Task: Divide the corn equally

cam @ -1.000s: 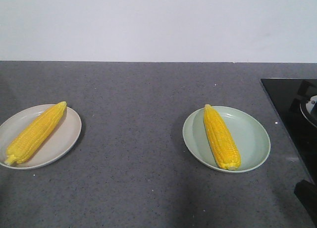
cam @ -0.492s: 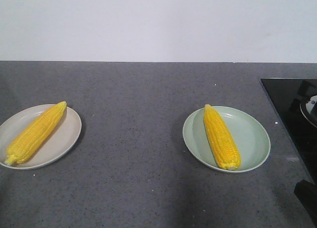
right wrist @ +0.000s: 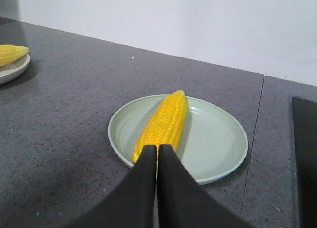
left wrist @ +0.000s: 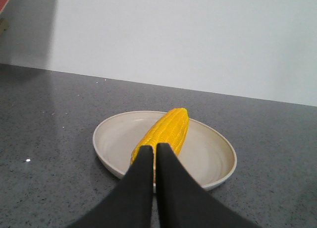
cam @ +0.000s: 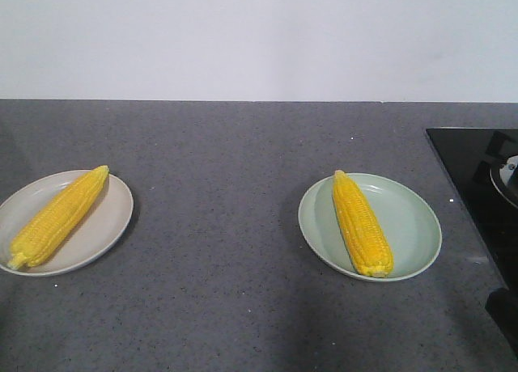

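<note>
Currently, one corn cob [cam: 55, 217] is lying slantwise on the beige plate [cam: 101, 232] at the left of the grey countertop [cam: 227, 186], its tip pointing up toward the back right. A second corn cob [cam: 362, 223] is resting on the pale green plate [cam: 413, 226] at the right, sitting along that plate's left half with its tip toward the wall. The two plates are sitting well apart, each carrying a single cob. A black cooktop [cam: 473, 178] is showing at the right edge, with something round on it that is too cut off to identify.

From the left wrist view, the left gripper [left wrist: 152, 151] is hovering in front of the beige plate with its jaws pressed together, gripping nothing. From the right wrist view, the right gripper [right wrist: 157, 151] is likewise hanging just before the green plate, jaws closed against each other and empty. Neither gripper appears to be touching the corn, though their tips are overlapping the cobs' near ends in these views.
</note>
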### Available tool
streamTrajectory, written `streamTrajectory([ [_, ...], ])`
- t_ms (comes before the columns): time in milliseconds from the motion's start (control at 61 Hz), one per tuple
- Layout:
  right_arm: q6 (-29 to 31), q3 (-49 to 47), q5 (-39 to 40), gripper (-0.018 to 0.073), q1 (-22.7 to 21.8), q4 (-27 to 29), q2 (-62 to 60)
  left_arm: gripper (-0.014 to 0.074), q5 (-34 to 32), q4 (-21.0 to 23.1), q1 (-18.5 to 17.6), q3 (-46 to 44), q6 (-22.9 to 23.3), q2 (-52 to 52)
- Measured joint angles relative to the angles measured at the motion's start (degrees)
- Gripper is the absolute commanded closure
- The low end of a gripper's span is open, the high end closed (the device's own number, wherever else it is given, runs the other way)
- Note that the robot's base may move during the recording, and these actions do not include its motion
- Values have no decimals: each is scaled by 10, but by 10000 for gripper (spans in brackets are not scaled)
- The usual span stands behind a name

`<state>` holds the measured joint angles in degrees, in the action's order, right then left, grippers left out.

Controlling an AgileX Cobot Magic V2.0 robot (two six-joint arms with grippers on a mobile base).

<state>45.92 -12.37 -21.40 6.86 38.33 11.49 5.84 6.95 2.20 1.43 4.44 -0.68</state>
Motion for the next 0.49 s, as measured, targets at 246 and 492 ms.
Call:
streamTrajectory([
  [246,-37,24,60,564,0,-33,-25,603,0,0,0,0,0,0],
  [492,-317,121,108,564,-2,-240,-96,603,0,0,0,0,0,0],
])
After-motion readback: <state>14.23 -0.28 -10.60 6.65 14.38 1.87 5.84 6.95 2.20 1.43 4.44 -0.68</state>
